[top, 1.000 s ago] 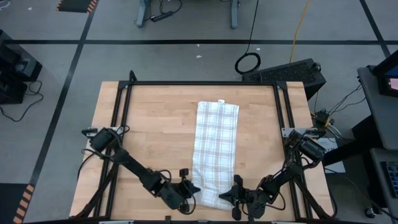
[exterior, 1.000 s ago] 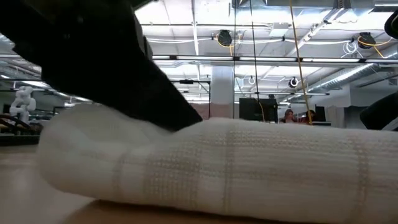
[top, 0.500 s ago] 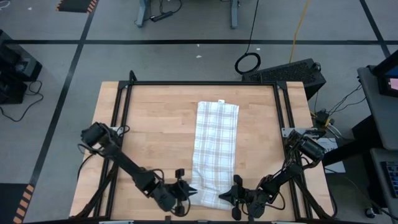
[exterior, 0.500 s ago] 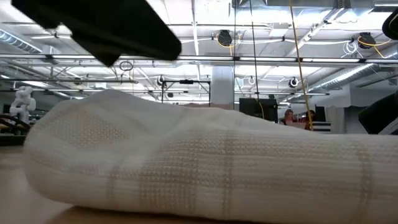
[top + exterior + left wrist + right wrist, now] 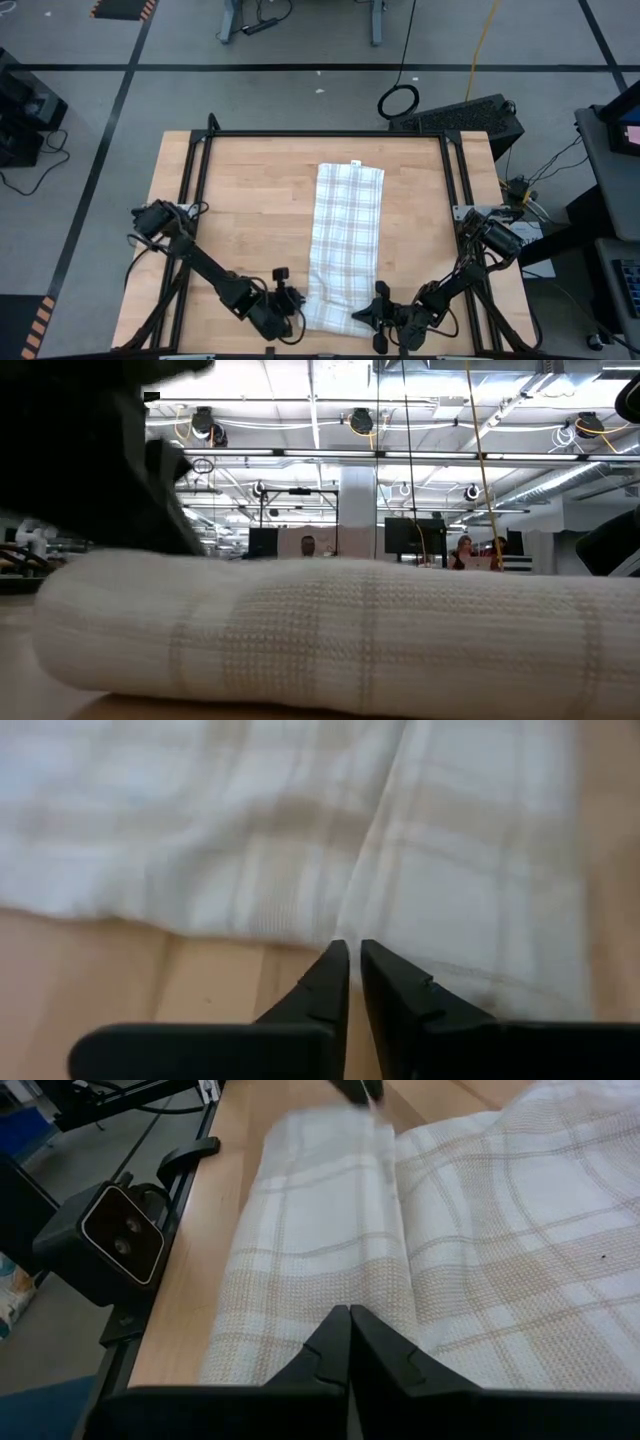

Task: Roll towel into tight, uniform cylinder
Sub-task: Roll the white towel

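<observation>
Left gripper (image 5: 350,948), fingers parted by a narrow slit only, nothing between them, tips just off the side of the towel (image 5: 300,840) at its near end; placed, by judgement, for a fresh nip at the edge of the thick rolled part. Right gripper (image 5: 349,1312), fingers closed flush with no gap, tips against the cloth at the opposite side of that same end; not possible to tell whether a layer is pinched between them. Seen from above: left gripper (image 5: 292,300) and right gripper (image 5: 372,310) facing each other across the near end of the towel (image 5: 347,230), one per side, probably for an even turn and a straight cylinder. Towel folded into a long narrow strip, lengthwise down the middle of the table (image 5: 250,200), far end flat with a small tag at its edge, near end bulked into a low roll (image 5: 350,630), first turns only, most of the strip unrolled. Tabletop of pale wood planks, bordered by a black metal frame (image 5: 320,133); small black camera (image 5: 115,1240) on a bracket at the table's edge beside the roll. Beyond the table: grey floor with black tape lines (image 5: 300,68), a coiled cable (image 5: 398,100), ceiling trusses with lamps, and distant people (image 5: 307,545) among monitors
</observation>
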Tool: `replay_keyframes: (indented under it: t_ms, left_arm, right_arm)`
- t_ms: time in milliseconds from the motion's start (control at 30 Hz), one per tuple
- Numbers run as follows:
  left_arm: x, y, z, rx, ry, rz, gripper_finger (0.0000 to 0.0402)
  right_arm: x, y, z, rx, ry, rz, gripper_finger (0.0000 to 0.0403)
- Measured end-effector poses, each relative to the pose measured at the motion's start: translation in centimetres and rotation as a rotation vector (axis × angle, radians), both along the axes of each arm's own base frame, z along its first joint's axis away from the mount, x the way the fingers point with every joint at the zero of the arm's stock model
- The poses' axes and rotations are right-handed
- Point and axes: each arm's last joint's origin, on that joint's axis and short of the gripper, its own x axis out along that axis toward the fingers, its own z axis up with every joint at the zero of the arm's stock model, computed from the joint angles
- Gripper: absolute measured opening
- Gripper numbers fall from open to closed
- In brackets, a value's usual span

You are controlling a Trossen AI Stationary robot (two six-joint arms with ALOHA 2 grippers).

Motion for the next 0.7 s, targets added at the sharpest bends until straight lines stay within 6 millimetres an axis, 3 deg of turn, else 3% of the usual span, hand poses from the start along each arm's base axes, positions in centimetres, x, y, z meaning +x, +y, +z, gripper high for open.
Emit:
replay_keyframes:
  t_ms: [133, 267, 400, 700]
  left_arm:
    - [-1.1, -0.8, 4.0, 0.013, -0.140, -0.038, 0.0038]
    - [-1.9, -1.6, 5.0, 0.053, -0.211, -0.030, 0.0047]
    - [-2.2, -3.1, 3.5, 0.050, -0.222, -0.071, 0.0100]
    - [-1.9, -5.5, -1.1, 0.189, -0.259, -0.222, 0.0291]
  right_arm:
    - [0.0, 0.0, 0.0, 0.000, 0.000, 0.000, 0.0002]
    - [0.0, 0.0, 0.0, 0.001, 0.000, 0.000, 0.0002]
    - [0.0, 0.0, 0.0, 0.003, 0.000, -0.001, 0.0002]
    - [0.0, 0.0, 0.0, 0.004, 0.000, -0.002, 0.0002]
